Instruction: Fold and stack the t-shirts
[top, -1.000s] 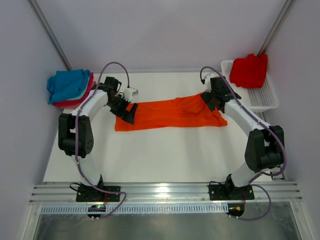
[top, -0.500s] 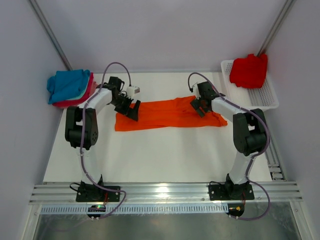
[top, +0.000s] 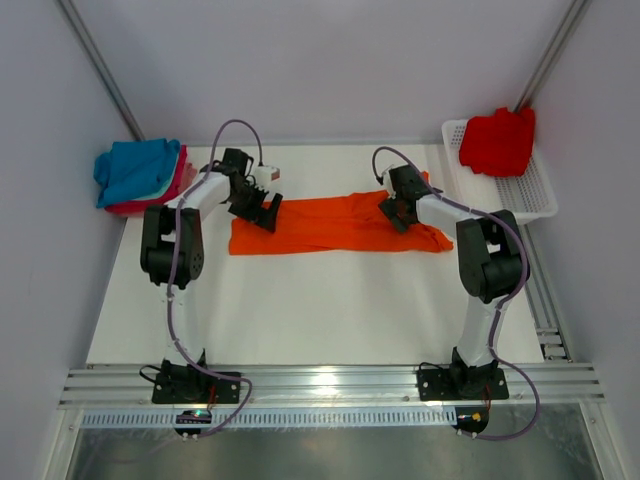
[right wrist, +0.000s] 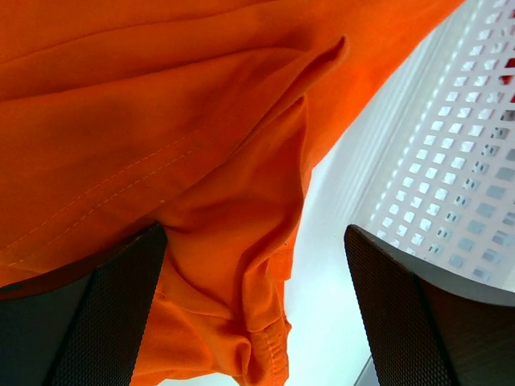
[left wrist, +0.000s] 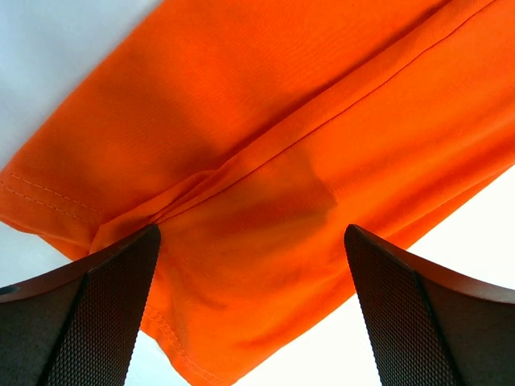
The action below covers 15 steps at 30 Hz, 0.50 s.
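Overhead, I see the orange shirt (top: 335, 222) lying flat across the table (top: 300, 310), my left gripper (top: 265, 212) over its left end and my right gripper (top: 397, 212) over its right. Left wrist: jaws wide apart above the cloth. Right wrist: jaws apart too, basket (right wrist: 451, 177) alongside.

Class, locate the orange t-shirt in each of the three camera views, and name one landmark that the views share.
Top external: the orange t-shirt lies mid-table, stretched left to right.
Left wrist: it fills most of the frame, running diagonally.
Right wrist: it covers the upper left and bunches at the bottom, beside the white basket.
Shared landmark: the white table, visible beside the shirt in every view.
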Each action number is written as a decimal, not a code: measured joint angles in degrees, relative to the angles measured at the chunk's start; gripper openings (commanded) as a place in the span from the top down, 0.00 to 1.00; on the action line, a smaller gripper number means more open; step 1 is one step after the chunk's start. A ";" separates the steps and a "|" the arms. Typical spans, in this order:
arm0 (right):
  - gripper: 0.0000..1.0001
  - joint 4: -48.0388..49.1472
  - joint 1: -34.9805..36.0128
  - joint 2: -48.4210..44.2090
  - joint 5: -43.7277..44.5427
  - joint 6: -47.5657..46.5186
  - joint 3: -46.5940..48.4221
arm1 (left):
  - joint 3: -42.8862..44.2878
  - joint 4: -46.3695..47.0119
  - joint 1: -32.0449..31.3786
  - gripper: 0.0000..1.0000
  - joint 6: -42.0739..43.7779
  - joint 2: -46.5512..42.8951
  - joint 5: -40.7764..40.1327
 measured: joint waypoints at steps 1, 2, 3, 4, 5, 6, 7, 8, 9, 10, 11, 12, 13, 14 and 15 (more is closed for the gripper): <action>0.05 0.85 0.02 0.00 0.87 -0.20 -0.42 | -0.26 0.20 0.00 0.01 0.02 -0.04 -0.24; 0.05 1.64 0.02 0.00 1.84 -0.42 -0.92 | -0.74 0.57 0.00 0.01 0.17 -0.22 -0.44; 0.05 2.51 0.02 0.00 2.80 -0.61 -1.49 | -1.44 1.11 -0.04 0.01 0.26 -0.63 -0.61; 0.05 3.43 0.07 0.00 3.63 -0.85 -2.01 | -2.40 1.62 -0.09 0.01 0.42 -1.22 -0.92; 0.05 4.48 0.13 -0.07 4.39 -1.05 -2.47 | -3.19 1.73 -0.13 0.01 0.50 -1.73 -1.29; 0.05 5.49 0.22 -0.07 5.11 -1.27 -2.95 | -4.17 1.75 -0.22 0.01 0.70 -2.32 -1.77; 0.05 6.34 0.33 -0.11 5.86 -1.51 -3.32 | -4.98 1.84 -0.26 0.01 0.81 -2.86 -2.14; 0.04 7.02 0.42 -0.13 6.40 -1.70 -3.61 | -5.57 1.79 -0.28 0.01 0.92 -3.23 -2.54; 0.05 7.48 0.46 -0.13 6.91 -1.92 -3.80 | -6.14 1.68 -0.26 0.01 1.01 -3.50 -3.06; 0.05 7.87 0.50 -0.13 7.39 -2.05 -3.98 | -6.60 1.77 -0.26 0.01 1.33 -3.69 -3.41; 0.05 8.15 0.50 -0.13 7.78 -2.19 -4.07 | -6.86 1.84 -0.26 0.01 1.42 -3.93 -3.72; 0.05 8.41 0.50 -0.13 8.31 -2.34 -4.13 | -7.26 1.81 -0.31 0.01 1.70 -4.22 -4.33; 0.05 8.63 0.48 -0.13 8.81 -2.51 -4.20 | -7.69 1.84 -0.31 0.01 1.95 -4.44 -4.66; 0.05 8.83 0.44 -0.13 9.31 -2.62 -4.31 | -8.15 1.75 -0.31 0.01 2.01 -4.70 -5.27; 0.05 8.94 0.39 -0.13 9.70 -2.75 -4.46 | -8.70 1.95 -0.31 0.01 2.19 -5.05 -5.49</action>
